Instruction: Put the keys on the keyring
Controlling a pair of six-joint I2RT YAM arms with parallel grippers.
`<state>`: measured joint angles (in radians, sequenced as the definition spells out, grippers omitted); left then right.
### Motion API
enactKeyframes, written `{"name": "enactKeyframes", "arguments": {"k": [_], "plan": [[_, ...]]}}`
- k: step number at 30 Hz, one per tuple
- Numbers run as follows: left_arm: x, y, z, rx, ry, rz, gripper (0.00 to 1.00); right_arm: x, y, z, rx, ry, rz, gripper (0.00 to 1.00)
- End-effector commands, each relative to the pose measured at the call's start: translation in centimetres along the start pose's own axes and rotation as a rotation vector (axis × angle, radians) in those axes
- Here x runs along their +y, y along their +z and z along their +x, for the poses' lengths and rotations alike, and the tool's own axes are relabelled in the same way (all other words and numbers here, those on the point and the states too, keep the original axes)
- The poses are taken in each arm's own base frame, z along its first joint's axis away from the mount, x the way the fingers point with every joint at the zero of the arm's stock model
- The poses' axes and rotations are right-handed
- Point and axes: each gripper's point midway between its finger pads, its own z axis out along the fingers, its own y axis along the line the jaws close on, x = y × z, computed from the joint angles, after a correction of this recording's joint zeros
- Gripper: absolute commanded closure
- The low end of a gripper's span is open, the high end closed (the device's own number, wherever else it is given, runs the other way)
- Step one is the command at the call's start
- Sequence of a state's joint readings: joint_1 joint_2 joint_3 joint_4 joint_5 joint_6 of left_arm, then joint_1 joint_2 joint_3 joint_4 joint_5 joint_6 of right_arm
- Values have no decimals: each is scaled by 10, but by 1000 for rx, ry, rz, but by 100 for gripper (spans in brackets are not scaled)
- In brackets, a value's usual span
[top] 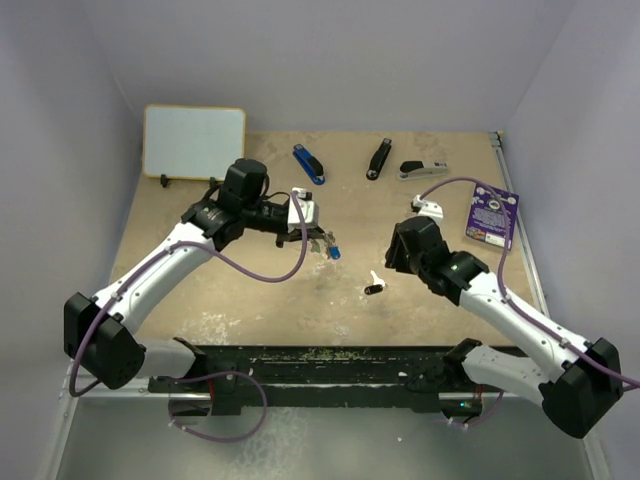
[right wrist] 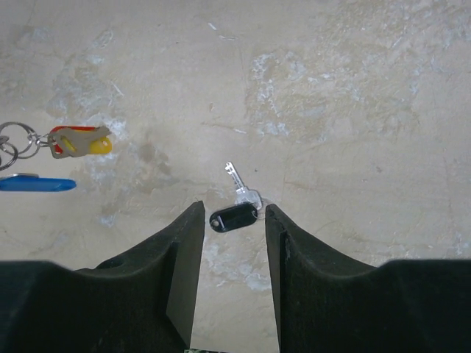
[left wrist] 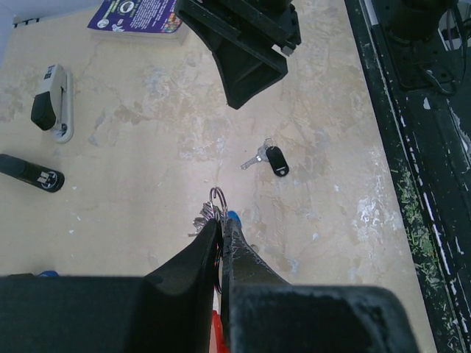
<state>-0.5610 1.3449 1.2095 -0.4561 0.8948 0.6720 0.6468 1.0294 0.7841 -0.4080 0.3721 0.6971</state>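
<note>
Three staplers (top: 309, 165) — one loose key (top: 374, 287) — one keyring (top: 322, 243)

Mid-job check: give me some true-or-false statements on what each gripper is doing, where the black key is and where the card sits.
1. The left gripper has its jaws shut on the keyring. True.
2. The black key is already on the keyring. False: it lies loose on the table, apart from the ring.
3. The right gripper has its jaws open, and the black key shows between them in its wrist view. True.
4. The right gripper holds a stapler. False: it holds nothing.
5. The purple card lies on the left arm's side. False: it lies on the right arm's side.
</note>
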Motion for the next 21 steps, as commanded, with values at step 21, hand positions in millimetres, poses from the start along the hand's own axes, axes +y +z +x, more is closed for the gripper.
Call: {"name": "enactKeyframes", "arguments": {"k": [21], "plan": [[-2, -9, -19, -141, 124, -95, 96, -5, 51, 59, 297, 84, -19, 66]]}}
